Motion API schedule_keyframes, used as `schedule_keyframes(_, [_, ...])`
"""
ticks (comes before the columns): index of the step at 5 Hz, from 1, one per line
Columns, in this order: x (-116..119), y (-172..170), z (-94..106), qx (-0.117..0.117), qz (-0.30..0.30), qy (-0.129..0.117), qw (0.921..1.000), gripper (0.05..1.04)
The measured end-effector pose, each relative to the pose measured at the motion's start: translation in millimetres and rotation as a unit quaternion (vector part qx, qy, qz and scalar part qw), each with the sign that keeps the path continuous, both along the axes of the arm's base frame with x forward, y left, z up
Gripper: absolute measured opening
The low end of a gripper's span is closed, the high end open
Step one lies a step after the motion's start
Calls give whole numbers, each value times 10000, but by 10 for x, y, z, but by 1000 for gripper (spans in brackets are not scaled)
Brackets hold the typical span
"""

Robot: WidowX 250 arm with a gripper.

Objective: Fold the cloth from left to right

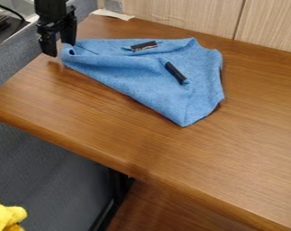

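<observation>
my gripper (59, 48) at surface (232, 158) left edge | jaws apart | cloth (132, 77): likely light, soft, floppy (creases everywhere, ugh) | best pinch: bunched end by that edge

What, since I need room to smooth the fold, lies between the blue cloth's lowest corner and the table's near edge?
Nothing; the camera view shows just bare wooden tabletop from the blue cloth to the near edge.

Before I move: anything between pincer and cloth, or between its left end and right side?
Nothing visible between pincer and cloth. From its left end rightward, a black strip and a second strip sit on top; can't tell if attached.
</observation>
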State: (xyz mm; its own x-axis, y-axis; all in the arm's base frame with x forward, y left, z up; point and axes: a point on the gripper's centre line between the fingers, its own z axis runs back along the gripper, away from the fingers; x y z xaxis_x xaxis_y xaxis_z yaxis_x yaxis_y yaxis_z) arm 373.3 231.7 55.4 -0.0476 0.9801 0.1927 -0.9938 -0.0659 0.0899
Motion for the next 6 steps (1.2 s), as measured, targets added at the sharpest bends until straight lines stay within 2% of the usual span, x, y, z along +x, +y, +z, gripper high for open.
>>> schedule_keyframes(1, [59, -10, -11, 107, -103, 20, 9999, 905])
schedule_keyframes(2, [55, -20, -52, 208, -116, 9, 9997, 610])
schedule_keyframes(3, [5, -63, -55, 205, -121, -9, 9997, 322])
schedule_keyframes(4, [-22, -91, -17, 194, -77, -85, 9997, 132])
schedule_keyframes(5, [-27, -95, -24, 180, -56, -71, 9998, 60])
schedule_keyframes(6, [-72, -109, 30, 225, -29, -152, 9996, 56])
